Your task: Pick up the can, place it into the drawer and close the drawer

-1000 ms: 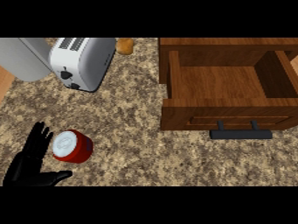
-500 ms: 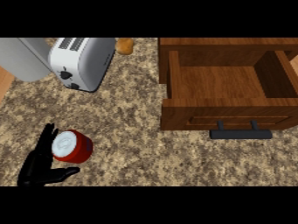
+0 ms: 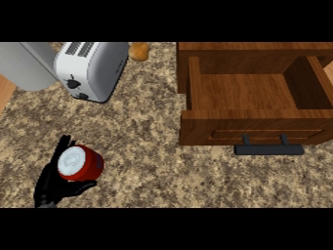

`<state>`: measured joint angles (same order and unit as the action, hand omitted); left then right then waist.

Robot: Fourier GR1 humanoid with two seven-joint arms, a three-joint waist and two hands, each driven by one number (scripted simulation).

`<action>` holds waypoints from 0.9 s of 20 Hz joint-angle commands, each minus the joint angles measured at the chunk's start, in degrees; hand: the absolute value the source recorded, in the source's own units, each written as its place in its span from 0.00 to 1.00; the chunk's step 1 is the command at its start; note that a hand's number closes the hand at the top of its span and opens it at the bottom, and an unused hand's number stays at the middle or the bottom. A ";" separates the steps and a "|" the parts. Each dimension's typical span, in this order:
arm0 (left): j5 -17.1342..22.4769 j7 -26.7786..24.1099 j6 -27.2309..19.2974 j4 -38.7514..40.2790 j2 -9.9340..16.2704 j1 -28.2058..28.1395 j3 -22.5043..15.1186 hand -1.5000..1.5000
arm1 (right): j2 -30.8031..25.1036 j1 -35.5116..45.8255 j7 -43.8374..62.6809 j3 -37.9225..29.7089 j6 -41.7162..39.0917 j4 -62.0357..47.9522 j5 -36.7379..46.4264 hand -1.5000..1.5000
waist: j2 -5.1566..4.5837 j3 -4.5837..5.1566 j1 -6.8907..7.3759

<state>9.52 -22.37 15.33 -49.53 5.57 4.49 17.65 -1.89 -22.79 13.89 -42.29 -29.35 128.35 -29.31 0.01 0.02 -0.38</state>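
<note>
Over the last second the left hand (image 3: pixel 53 183) has slid in against the near-left side of the red can (image 3: pixel 81 162), its fingers going from spread upright to curling round the can's left flank with the thumb tucking under the near edge, so the grasp looks nearly made while the can sits low on the speckled counter (image 3: pixel 161 166), and the lift is, I judge, the next step. The right hand is out of view. I count one can, one wooden drawer (image 3: pixel 259 97) standing open far right with one dark handle (image 3: pixel 268 149), one white toaster (image 3: pixel 93 68) far left, and one small orange item (image 3: pixel 138 50) behind it
</note>
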 commanded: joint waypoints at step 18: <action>7.46 8.60 1.81 -13.67 -4.59 4.94 -4.89 1.00 | 1.35 -2.32 -0.62 -1.63 -3.02 -0.94 -2.53 0.00 | 0.11 -0.04 0.19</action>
<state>16.12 -15.84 21.14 -58.23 3.48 8.34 13.56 -0.81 -25.27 14.37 -42.82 -30.71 129.19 -32.21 0.12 -0.01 -0.17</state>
